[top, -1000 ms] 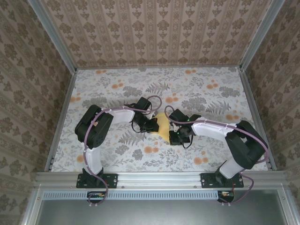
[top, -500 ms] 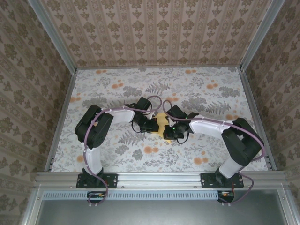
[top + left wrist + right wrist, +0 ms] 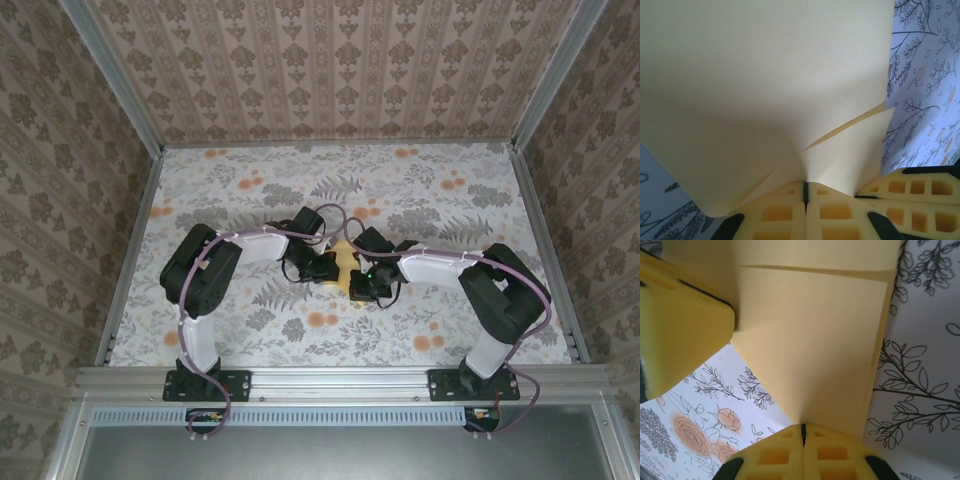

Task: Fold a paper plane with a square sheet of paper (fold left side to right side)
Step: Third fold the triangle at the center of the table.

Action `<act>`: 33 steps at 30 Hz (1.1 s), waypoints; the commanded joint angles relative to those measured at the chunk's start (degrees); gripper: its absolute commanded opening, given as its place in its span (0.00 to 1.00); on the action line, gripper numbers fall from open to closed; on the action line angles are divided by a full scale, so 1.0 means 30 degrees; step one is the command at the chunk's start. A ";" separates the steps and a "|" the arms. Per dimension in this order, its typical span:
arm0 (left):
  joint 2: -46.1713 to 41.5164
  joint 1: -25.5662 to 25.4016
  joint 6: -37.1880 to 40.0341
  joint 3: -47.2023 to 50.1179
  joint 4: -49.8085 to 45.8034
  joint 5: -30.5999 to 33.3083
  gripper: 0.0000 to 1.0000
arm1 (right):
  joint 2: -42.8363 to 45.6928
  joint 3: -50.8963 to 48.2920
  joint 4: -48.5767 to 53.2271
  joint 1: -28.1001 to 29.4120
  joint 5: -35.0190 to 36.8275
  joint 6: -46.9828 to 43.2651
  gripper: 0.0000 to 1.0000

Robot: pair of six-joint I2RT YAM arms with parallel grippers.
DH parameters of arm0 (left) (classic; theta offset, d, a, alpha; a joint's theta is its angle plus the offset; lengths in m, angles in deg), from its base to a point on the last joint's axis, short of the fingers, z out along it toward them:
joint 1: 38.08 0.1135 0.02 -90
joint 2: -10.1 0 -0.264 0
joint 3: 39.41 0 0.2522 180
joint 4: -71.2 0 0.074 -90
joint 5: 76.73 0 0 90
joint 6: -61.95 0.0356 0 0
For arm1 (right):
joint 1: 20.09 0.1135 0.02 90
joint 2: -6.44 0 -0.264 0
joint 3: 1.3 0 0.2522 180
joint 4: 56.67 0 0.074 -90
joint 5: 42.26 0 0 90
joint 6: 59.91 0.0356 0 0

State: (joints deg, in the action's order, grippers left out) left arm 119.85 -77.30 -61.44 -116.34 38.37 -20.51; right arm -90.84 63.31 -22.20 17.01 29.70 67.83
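Observation:
The yellow sheet of paper [image 3: 345,260], creased into overlapping layers as the paper plane, hangs between my two grippers just above the middle of the floral cloth. My left gripper [image 3: 328,266] is shut on its left edge. In the left wrist view the paper [image 3: 765,75] runs up from the shut jaws [image 3: 805,189], with a diagonal flap edge showing. My right gripper [image 3: 360,281] is shut on the paper's near right edge. The folded paper [image 3: 810,340] rises from the shut jaws [image 3: 802,430] in the right wrist view, close to the left gripper's fingers [image 3: 680,325].
The floral cloth [image 3: 420,200] covers the table, with patterned walls on three sides and metal rails [image 3: 130,250] along the edges. Both arms bend inward and nearly touch at the centre. The right gripper's fingers [image 3: 912,192] stand close beside the left gripper.
My right gripper has moved left toward the left gripper, bringing the paper's sides together. Less of the paper shows from above. The left arm has stayed put.

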 commanded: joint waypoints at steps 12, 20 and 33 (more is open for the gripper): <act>-0.1792 -0.0618 0.0964 -0.0670 -0.1555 -0.0534 0.02 | -0.0997 -0.0927 0.1121 -0.0186 0.1298 -0.0725 0.00; -0.0571 -0.1391 0.0948 -0.0979 -0.1330 -0.0898 0.01 | -0.1003 -0.0808 0.1256 -0.0190 0.1345 -0.0786 0.00; 0.0929 -0.1400 0.1107 -0.1197 -0.1083 -0.0239 0.00 | -0.1106 -0.0807 0.1566 -0.0198 0.1510 -0.0917 0.00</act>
State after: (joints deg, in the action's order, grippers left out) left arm 121.73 -81.58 -59.71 -119.10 35.79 -22.24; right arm -90.88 62.99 -22.62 16.79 29.48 66.08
